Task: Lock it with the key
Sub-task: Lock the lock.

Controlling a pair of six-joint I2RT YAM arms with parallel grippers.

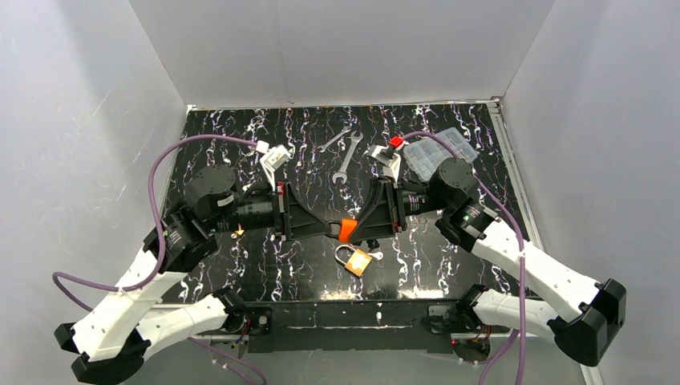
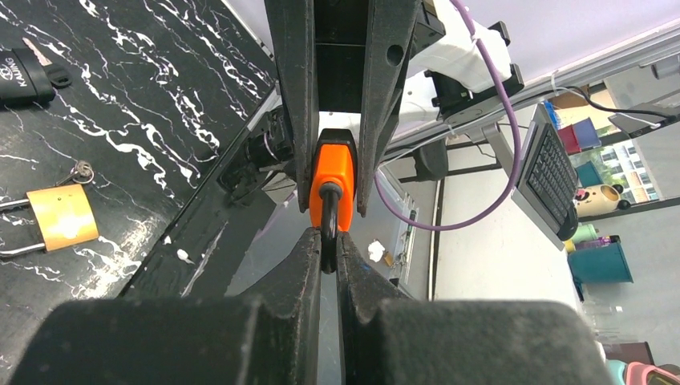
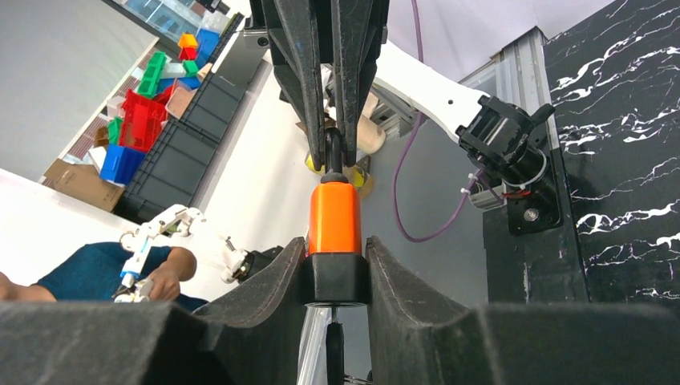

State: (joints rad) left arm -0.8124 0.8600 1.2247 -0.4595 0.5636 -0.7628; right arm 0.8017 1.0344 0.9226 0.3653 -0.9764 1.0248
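- Left gripper (image 2: 327, 250): clamping tight on the shackle (image 2: 327, 218) of the orange lock (image 2: 333, 164), holding it above the table (image 1: 449, 249).
- Right gripper (image 3: 335, 266): pinching the lock's body from the opposite end.
- Key (image 2: 28, 64): lying on the table, near a brass padlock (image 2: 62, 216), well apart from the lock.

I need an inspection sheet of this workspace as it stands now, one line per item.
Surface: black marbled table, no spill seen.
Job's things: orange padlock held in the air between both claws; black-headed key lies on the table.
Clutter: brass padlock, two wrenches, clear box.
Claws: left claw shut on the shackle; right claw shut on the body.
Cables: purple cables hang free.
Surroundings: white walls; a person beside the rig.
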